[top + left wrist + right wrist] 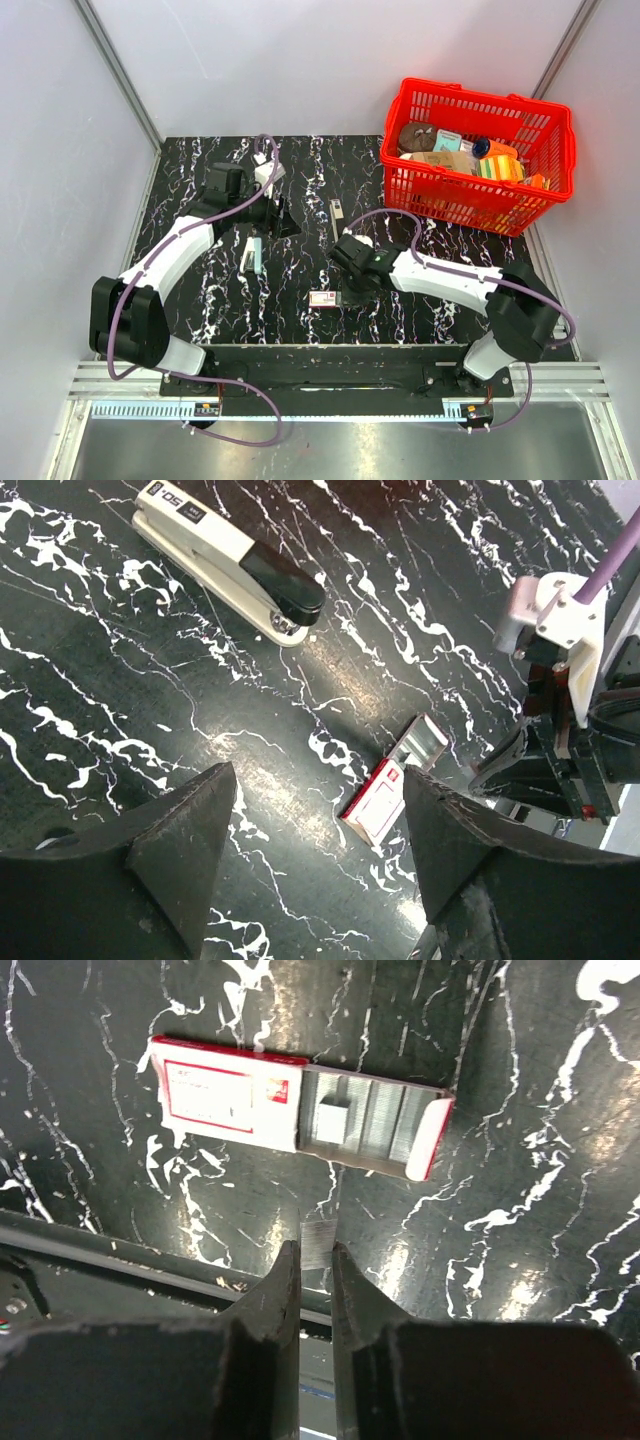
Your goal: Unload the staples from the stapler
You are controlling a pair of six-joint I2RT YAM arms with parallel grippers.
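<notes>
The right gripper (316,1256) is nearest, low over the front part of the table (300,180). Its two fingers are pressed together on a short strip of staples (318,1228), which stands out past the tips. Just beyond the tips lies the staple box (230,1100), red and white, with its tray pulled out to the right and more staples inside. Further left, the left gripper (318,780) hangs above the table with its fingers wide apart and nothing between them. The stapler (230,570), white with a black head, lies flat on the table near this gripper and apart from the box. At the far right corner stands a red basket (460,195) with several packages in it.
</notes>
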